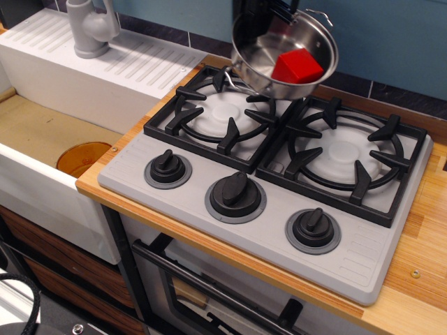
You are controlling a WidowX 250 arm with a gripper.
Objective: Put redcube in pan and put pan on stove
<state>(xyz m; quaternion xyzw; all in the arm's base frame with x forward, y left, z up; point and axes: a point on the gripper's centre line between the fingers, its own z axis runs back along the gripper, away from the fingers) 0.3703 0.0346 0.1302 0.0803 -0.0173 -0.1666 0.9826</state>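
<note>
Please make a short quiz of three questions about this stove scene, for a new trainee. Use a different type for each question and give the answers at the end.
1. True or false: the pan rests flat on the right burner grate.
2. Multiple choice: where is the redcube? A) on the wooden counter B) inside the pan C) in the sink
3. Short answer: how many black knobs does the stove have on its front panel?

Key
1. False. The pan is lifted and tilted above the back of the stove, between the two grates.
2. B.
3. Three.
</note>
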